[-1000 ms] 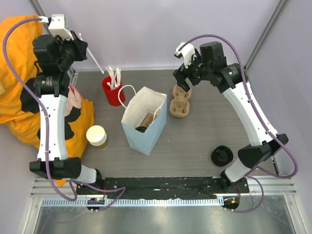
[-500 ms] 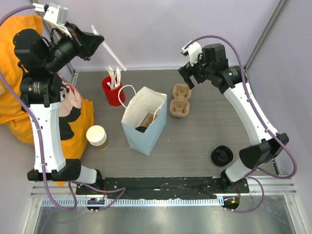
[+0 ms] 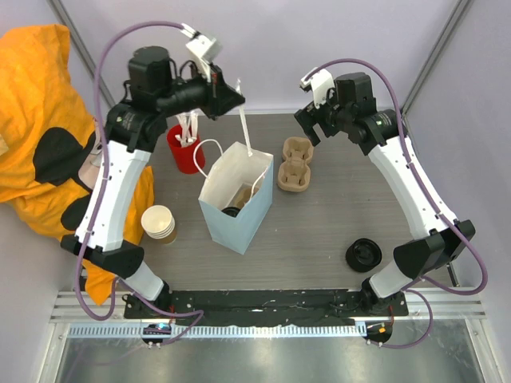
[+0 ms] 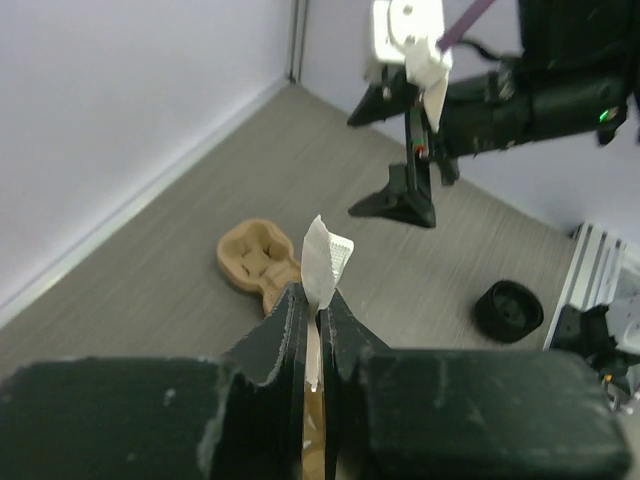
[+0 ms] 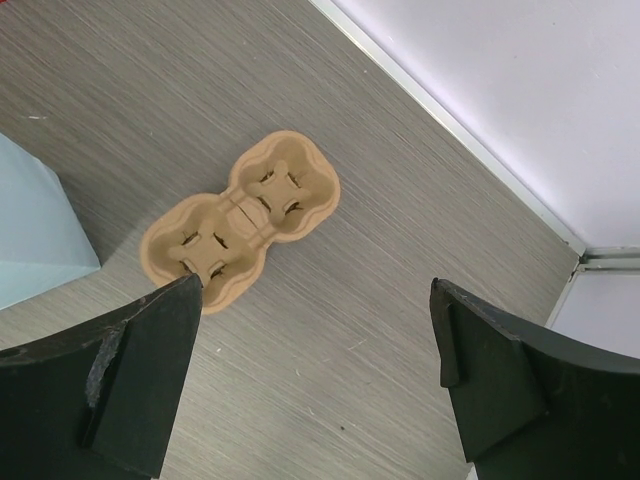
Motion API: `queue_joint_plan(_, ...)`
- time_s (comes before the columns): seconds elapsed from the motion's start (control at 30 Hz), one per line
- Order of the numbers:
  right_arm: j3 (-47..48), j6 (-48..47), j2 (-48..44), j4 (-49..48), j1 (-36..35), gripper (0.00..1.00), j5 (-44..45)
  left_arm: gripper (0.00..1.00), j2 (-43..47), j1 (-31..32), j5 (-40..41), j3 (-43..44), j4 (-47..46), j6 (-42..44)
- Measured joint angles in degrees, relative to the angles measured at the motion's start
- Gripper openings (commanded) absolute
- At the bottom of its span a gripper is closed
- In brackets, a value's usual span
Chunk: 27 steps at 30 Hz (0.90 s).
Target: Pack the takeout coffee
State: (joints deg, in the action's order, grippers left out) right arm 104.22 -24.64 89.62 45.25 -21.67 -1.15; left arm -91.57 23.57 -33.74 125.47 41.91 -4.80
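a black lid [image 3: 366, 255] lies nearest, at four o'clock from the blue bag [image 3: 230, 223]. the coffee cup [image 3: 239, 200] sits inside the bag. above the bag's twelve o'clock edge, the left pincer [image 3: 237, 102] is clamped on a white wrapped straw [image 3: 244, 128]. at two o'clock the right pincer [image 3: 307, 121] gapes wide and empty over the cardboard carrier [image 3: 294, 166].

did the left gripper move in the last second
Yes. The left gripper, shut on a wrapped straw, swung rightward: it was left of the red cup and is now to its right, by the blue bag.
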Motion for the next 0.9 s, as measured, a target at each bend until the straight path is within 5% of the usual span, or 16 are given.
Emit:
queue_joint_plan(0.27,-0.8,0.0,-0.1,-0.2,0.4,1.00,-0.1,0.00,-1.3,7.0,5.1,-7.5,5.1,7.3)
queue_joint_plan(0.57,-1.7,0.0,-0.2,-0.3,0.4,1.00,-0.7,0.00,-1.0,6.9,7.6,-22.1,0.4,7.0)
queue_joint_plan(0.9,-2.8,0.0,-1.0,-0.2,0.4,1.00,-1.1,0.05,-1.1,6.9,7.8,-25.6,-5.2,4.5)
